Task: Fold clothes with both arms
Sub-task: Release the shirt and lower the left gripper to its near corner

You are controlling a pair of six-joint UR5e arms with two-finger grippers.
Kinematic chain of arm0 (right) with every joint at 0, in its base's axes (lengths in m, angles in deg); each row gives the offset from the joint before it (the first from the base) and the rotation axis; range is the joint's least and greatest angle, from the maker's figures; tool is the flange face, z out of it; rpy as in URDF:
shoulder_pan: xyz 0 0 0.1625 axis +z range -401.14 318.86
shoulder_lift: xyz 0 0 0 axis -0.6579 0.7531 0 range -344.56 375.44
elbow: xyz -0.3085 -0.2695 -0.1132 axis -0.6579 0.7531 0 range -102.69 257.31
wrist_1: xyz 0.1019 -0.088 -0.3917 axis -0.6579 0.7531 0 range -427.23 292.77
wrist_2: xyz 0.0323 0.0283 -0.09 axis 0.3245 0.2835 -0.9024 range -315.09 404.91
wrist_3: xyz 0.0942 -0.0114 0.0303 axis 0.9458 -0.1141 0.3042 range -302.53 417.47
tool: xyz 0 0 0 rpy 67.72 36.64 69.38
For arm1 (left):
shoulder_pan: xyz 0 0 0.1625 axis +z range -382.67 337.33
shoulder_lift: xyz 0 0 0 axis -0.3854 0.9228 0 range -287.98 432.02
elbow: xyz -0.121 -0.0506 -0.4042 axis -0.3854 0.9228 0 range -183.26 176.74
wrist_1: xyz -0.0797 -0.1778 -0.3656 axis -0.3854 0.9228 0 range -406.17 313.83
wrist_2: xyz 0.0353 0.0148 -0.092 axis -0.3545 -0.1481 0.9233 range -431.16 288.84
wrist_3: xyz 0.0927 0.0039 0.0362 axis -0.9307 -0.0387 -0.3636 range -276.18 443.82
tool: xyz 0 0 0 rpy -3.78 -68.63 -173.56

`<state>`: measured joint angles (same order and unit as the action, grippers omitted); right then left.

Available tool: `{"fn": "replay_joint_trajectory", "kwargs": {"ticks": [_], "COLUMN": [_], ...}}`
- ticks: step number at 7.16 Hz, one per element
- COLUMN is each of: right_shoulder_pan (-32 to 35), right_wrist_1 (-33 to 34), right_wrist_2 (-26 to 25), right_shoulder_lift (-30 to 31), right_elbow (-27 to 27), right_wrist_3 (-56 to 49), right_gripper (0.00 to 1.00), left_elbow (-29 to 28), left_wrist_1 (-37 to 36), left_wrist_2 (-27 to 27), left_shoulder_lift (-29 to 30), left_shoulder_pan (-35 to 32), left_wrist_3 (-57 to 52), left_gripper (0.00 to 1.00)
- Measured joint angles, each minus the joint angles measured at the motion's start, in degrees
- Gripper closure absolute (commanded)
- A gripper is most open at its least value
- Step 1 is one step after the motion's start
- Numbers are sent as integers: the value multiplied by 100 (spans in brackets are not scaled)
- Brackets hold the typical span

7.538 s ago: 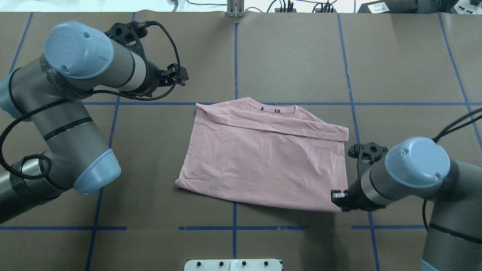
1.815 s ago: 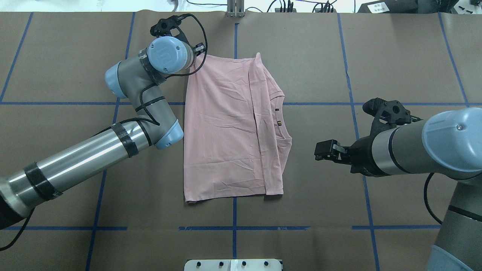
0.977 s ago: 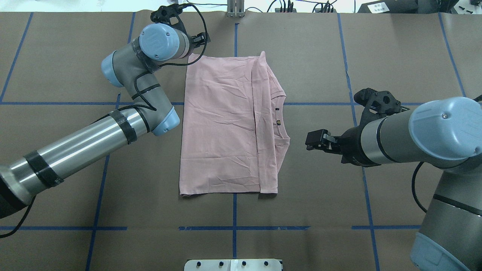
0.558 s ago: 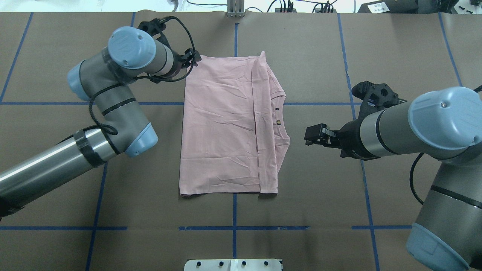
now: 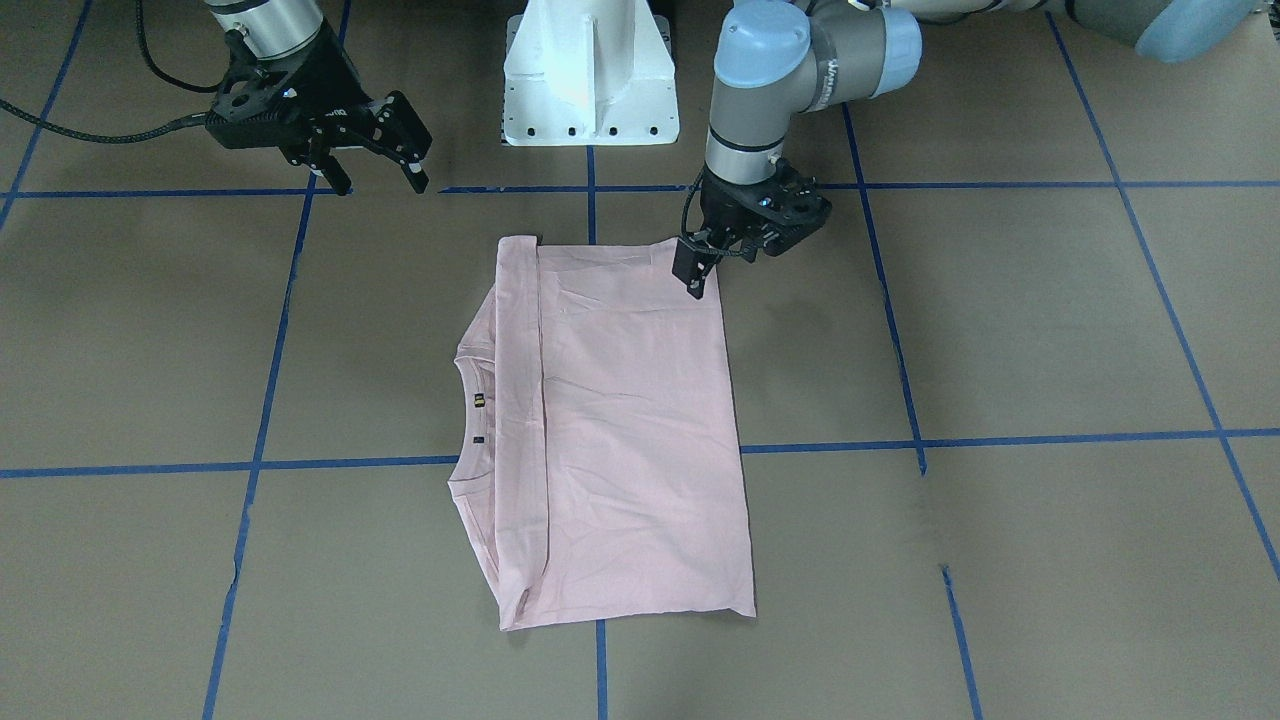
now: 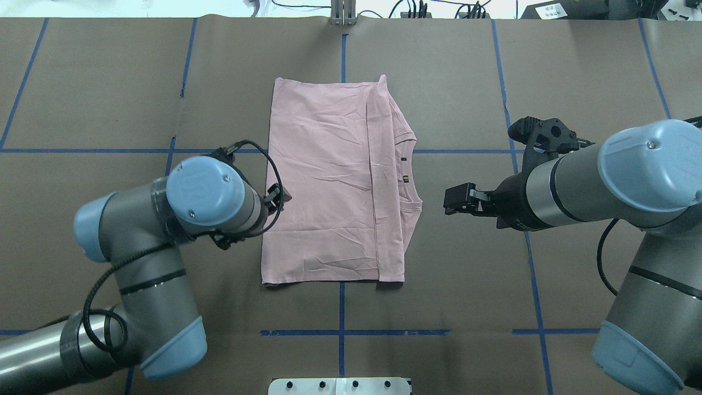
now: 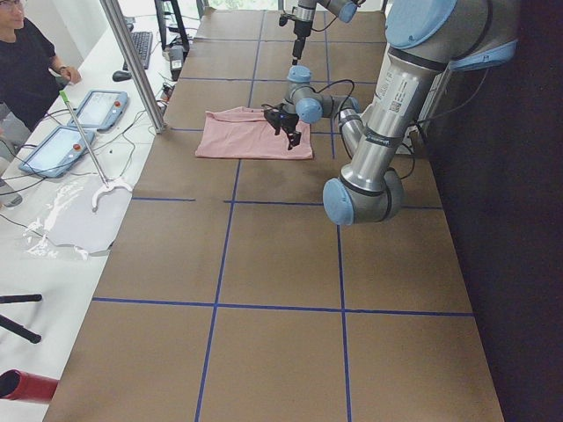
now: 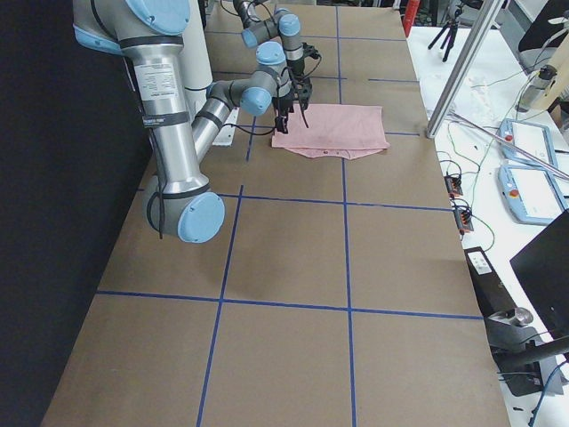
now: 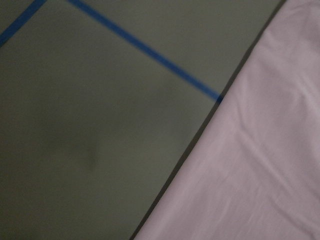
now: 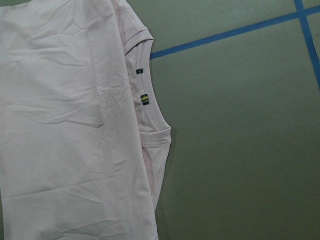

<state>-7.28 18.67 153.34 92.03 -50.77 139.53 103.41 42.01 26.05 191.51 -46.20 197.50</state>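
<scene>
1. First, the front-facing view: the pink shirt (image 5: 630, 430) lies flat on the brown tabletop (image 5: 1000, 320) as a long folded rectangle. Its plain side is up and its collar (image 5: 480, 420) is toward the robot's right. The left pincer (image 5: 696, 285) points down at the shirt's corner nearest the white pedestal (image 5: 590, 80). Its fingers show as one dark shape, so I cannot tell whether they are apart or together. The right pincer (image 5: 380, 185) hangs off the cloth near the pedestal, fingers spread wide and holding nothing.
2. Overhead: the shirt sits mid-tabletop across a blue tape line (image 6: 82, 149). The left arm (image 6: 159, 258) covers most of its pincer at the shirt's left edge. The right pincer faces the collar from the side, apart from it.
3. Left side view: the left pincer is by the shirt's near edge. A person (image 7: 26, 61) is at the upper left corner.
4. Right side view: the shirt lies far up the tabletop.
5. Left wrist: the view is blurred. The shirt's edge runs diagonally over the tabletop and a tape line.
6. Right wrist: the collar carries two small labels (image 10: 144, 99), and the cloth is wrinkled but flat.
</scene>
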Motion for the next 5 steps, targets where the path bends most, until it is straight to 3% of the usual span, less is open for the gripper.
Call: {"fn": "replay_joint_trajectory", "kwargs": {"ticks": [2,5], "right_shoulder_pan": [-2,3], "right_wrist_1": [-3,-3], "right_wrist_2": [-40,-66], "right_shoulder_lift": [-3,2], "right_elbow": [2,2], "right_wrist_3": [-11,-6], "right_gripper": [0,0], "left_elbow": [-17,-145], "left_wrist_1": [-159,-169], "left_wrist_2": [-175,-271], "left_shoulder_lift": [-108,-90], "left_shoulder_pan": [690,849], "left_wrist_3": [731,904], "left_gripper": [3,5]}}
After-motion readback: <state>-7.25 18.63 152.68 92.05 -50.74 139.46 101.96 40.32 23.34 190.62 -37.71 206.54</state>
